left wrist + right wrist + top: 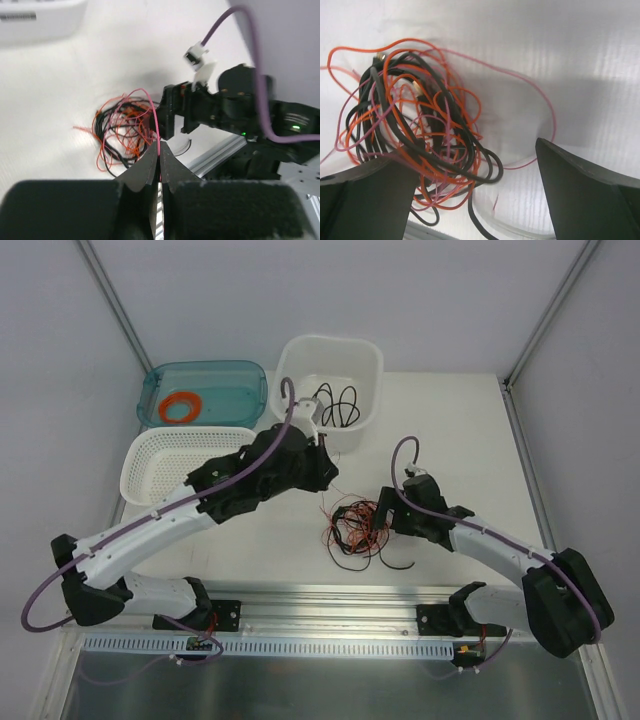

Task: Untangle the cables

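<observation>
1. Left wrist view: the left tool [159, 150] has its jaws pressed together, pinching a single pink wire [156, 120] at the tips.
2. From that pinch the pink wire rises in a taut arc and curves back down into the cables [122, 132]. These are a loose tangle of black, orange and pink strands lying on the white desk [60, 90].
3. Right wrist view: the right tool [477, 155] stands with its jaws spread wide and has hold of nothing. One finger [370, 195] lies over the lower edge of the tangle, and the other finger [590, 195] is off to the side over bare desk. A thin pink loop and a black loop sit in the gap between them. Whether the finger touches the strands I cannot tell.
4. Top view: the tangle lies near the front middle of the desk, just left of the right tool and in front of the left tool.
5. Farther back stands a white tub [366, 370] with a black cable [340, 405] coiled inside.
6. Left of the tub is a teal tray [240, 390] holding a neat orange ring [181, 407]. A white mesh basket [170, 455] sits just in front of the tray.
</observation>
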